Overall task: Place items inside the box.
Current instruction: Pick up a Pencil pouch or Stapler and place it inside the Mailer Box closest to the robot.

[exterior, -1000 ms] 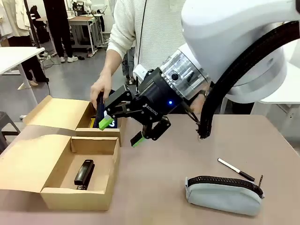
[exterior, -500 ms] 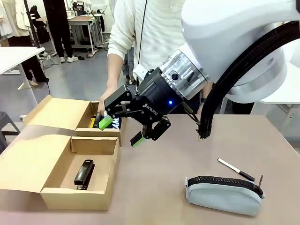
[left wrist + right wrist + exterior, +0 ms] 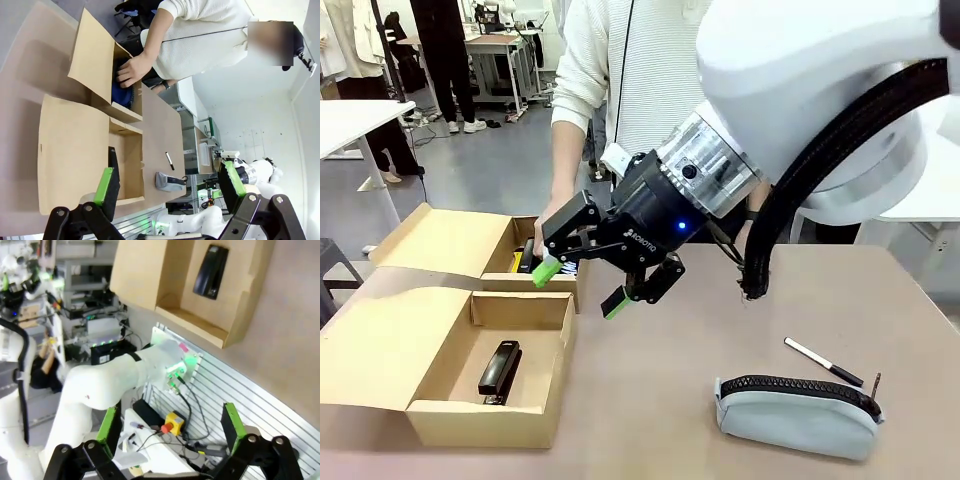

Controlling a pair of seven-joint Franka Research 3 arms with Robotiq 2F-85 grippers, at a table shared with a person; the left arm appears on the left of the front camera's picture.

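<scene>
The cardboard box (image 3: 440, 425) lies open at the left of the table. A black stapler (image 3: 500, 368) rests in its near compartment. At the far compartment a person's hand (image 3: 552, 215) presses a navy blue pouch (image 3: 570, 268) down. My right gripper (image 3: 581, 285) hangs open just right of that compartment, holding nothing. A grey pencil case (image 3: 798, 415) and a marker pen (image 3: 823, 362) lie on the table at the right. In the left wrist view my left gripper (image 3: 168, 182) is open high above the box (image 3: 75, 150), the pouch (image 3: 122, 94) and the hand (image 3: 131, 70).
Wide cardboard flaps (image 3: 380, 340) spread to the left of the box. In the right wrist view the stapler (image 3: 211, 271) lies in the box (image 3: 240, 295), and my white left arm (image 3: 110, 380) stands by the slatted base (image 3: 235, 390). Bare tabletop (image 3: 660, 400) lies between box and pencil case.
The person's hand has gone lower into the far compartment with the navy pouch. My right gripper has drifted slightly, still open.
</scene>
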